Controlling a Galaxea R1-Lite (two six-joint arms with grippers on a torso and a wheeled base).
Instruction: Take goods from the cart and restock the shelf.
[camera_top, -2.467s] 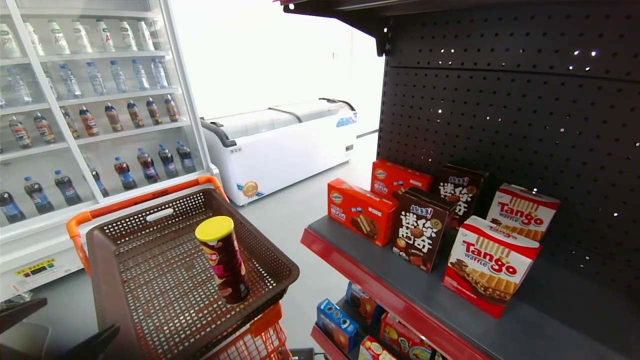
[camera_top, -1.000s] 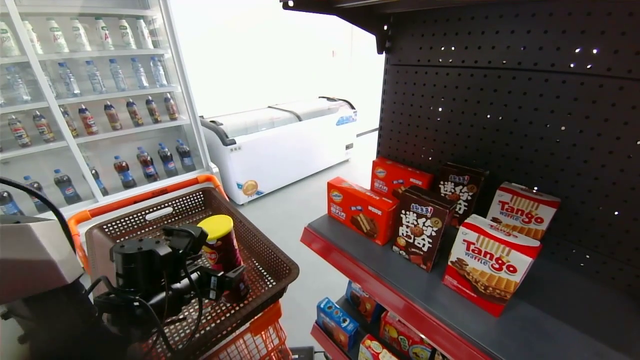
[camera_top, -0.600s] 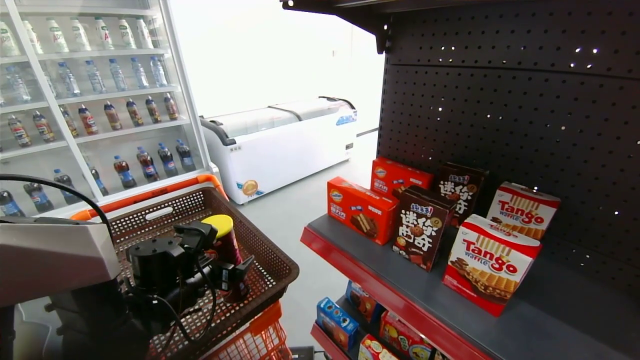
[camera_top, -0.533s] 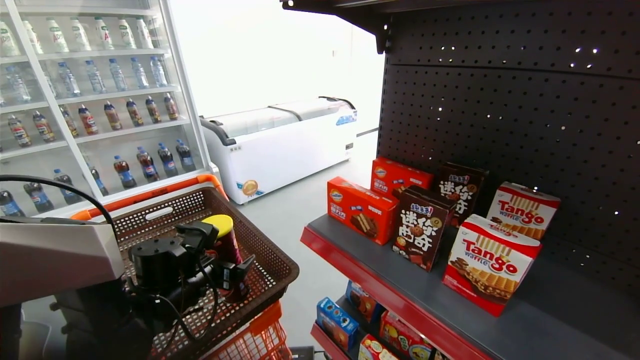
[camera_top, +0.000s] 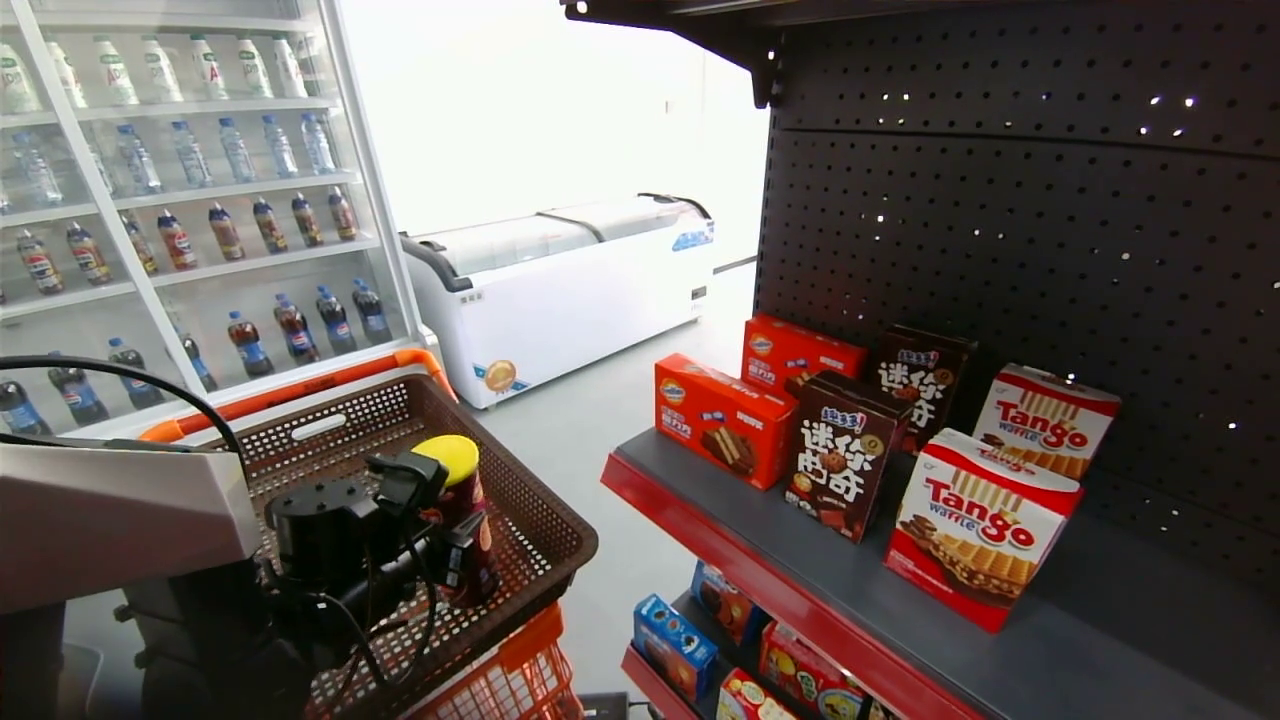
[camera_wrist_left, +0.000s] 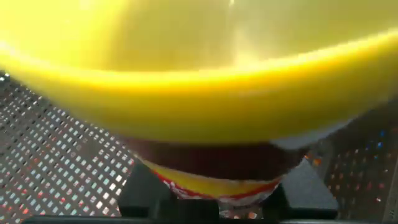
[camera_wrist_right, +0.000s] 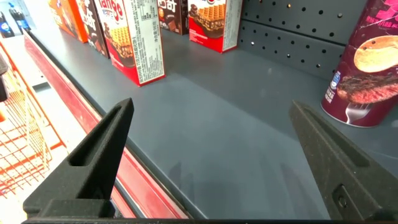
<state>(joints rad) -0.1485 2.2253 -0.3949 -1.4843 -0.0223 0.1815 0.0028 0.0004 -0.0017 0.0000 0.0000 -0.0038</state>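
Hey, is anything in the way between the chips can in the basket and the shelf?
Mainly the basket wall beside the chips can in the left gripper; it must go over that. The shelf deck past the wafer boxes has room, but the right gripper hangs open above it.

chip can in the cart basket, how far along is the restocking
Done: one chip can already stands on the shelf. In hand: the left tool is shut on the yellow-lidded can, inside the basket. Left: lift it out and shelve it; the right tool hangs open over bare shelf.
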